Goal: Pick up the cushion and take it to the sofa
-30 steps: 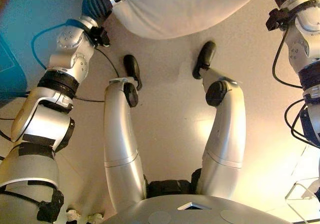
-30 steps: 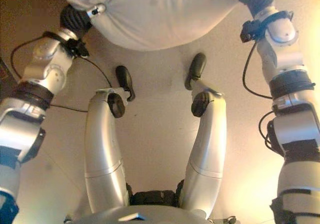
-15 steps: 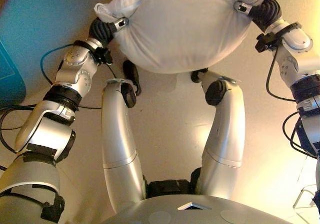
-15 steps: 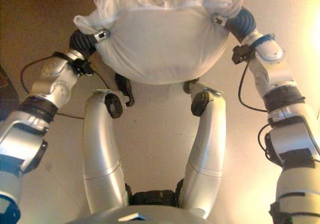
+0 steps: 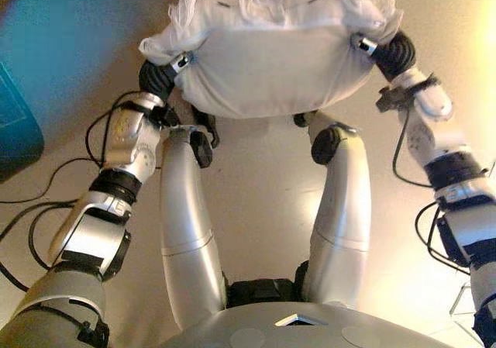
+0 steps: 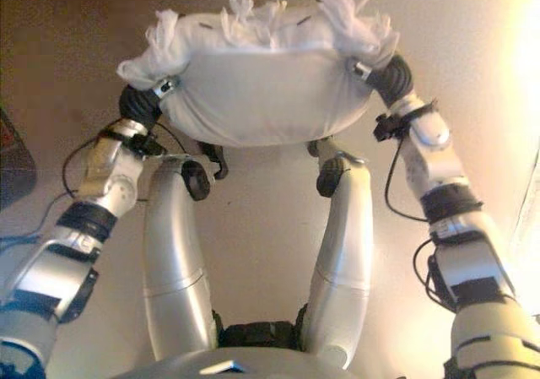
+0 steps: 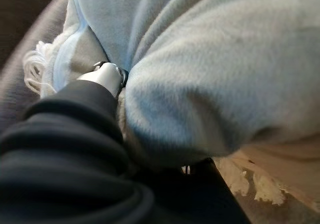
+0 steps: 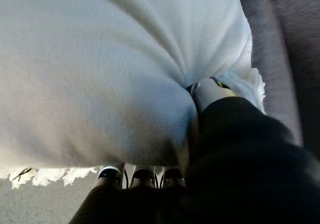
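A plump white cushion [image 5: 271, 61] fills the upper centre of both head views, held clear of the beige floor [image 5: 263, 208] between the robot's 2 hands. Its cover looks soft and fleecy, its belly sags in a smooth rounded curve, and tufts of white fringe stick up along its top edge and out at its 2 upper corners. The left hand [image 5: 159, 75], at the upper left of the frame, presses into the cushion's left end, and the right hand [image 5: 387, 51], at the upper right, presses into the right end; only each hand's dark ribbed cover and a bit of silver at the cloth show from above. In the left wrist view the dark cover and a silver part of the hand sit hard against the pale blue-grey fabric, which bulges round them, and the rest of the fingers are buried, so the grip cannot be told. In the right wrist view the fabric dimples deeply where the hand digs in, and dark-tipped fingers [image 8: 142, 175] show under the cushion's lower edge, beside a strip of ragged fringe; how far they curl cannot be told. A teal shape [image 5: 15, 115] lies at the left edge of the left eye view.
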You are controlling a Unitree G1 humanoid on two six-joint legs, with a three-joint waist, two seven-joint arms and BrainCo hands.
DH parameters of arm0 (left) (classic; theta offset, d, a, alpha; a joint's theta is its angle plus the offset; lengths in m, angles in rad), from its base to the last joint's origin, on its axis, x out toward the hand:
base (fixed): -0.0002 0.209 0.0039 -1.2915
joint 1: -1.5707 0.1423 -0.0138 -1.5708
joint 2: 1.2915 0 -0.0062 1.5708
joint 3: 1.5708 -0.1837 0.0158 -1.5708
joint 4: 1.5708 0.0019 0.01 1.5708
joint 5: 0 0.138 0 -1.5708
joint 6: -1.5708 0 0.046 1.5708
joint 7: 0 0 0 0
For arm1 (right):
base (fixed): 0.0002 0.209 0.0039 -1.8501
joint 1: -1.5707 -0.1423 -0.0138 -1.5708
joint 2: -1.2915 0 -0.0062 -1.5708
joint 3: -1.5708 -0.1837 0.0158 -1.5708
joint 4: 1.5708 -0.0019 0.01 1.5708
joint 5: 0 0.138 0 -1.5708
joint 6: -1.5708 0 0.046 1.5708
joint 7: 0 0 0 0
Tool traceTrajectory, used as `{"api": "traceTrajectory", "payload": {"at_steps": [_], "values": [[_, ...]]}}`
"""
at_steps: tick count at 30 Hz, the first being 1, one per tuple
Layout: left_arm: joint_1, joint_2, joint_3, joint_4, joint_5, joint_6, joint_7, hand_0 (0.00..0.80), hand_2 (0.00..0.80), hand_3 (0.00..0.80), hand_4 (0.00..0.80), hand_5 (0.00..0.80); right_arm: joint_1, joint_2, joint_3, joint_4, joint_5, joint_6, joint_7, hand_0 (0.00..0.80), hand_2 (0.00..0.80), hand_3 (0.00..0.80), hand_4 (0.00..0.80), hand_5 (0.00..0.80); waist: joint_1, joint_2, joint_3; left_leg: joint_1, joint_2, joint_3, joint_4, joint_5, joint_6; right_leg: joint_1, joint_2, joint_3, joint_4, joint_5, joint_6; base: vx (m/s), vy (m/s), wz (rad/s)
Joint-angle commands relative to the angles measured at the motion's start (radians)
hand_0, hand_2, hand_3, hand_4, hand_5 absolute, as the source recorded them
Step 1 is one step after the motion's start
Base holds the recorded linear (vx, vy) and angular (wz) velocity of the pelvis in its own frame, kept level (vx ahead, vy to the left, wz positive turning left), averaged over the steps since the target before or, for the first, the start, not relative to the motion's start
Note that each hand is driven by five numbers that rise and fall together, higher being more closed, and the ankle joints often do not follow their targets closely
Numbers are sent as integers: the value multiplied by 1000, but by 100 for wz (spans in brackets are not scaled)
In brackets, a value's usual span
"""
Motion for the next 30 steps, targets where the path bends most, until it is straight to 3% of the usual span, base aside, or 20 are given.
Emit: {"api": "traceTrajectory", "payload": {"at_steps": [1,8,14,23,30], "values": [[30,-92,7,-239,81,-150,-44,800,800,800,800,800,46,17,-29,-203,-45,-122,25,800,800,800,800,800,21,41,-14,178,19,-63,-348,205,-124,249,-21,-34,-117,-43,93,21,-13,12],[208,-120,44,-379,97,-131,-50,800,800,800,800,800,304,116,-108,-345,-115,-124,37,800,800,800,800,800,29,23,-61,592,-21,-12,-559,186,-99,675,-22,-117,-385,-38,104,112,-24,8],[354,-143,114,-506,80,-128,-82,800,800,800,800,800,458,159,-172,-482,-149,-149,62,800,800,800,800,800,42,32,-143,807,-56,14,-674,190,-68,883,-17,-163,-472,-30,100,69,-8,9],[600,-207,174,-710,107,-74,-50,800,800,800,800,800,649,259,-192,-715,-194,-125,79,800,800,800,800,800,63,47,-360,1223,-75,36,-976,210,-53,1307,60,-226,-753,-15,92,223,-3,7],[638,-201,203,-831,81,-85,-32,800,800,800,800,800,669,259,-210,-871,-112,-139,99,800,800,800,800,800,68,50,-455,1380,-84,4,-1087,212,-36,1451,107,-215,-801,-48,65,116,-20,1]]}}
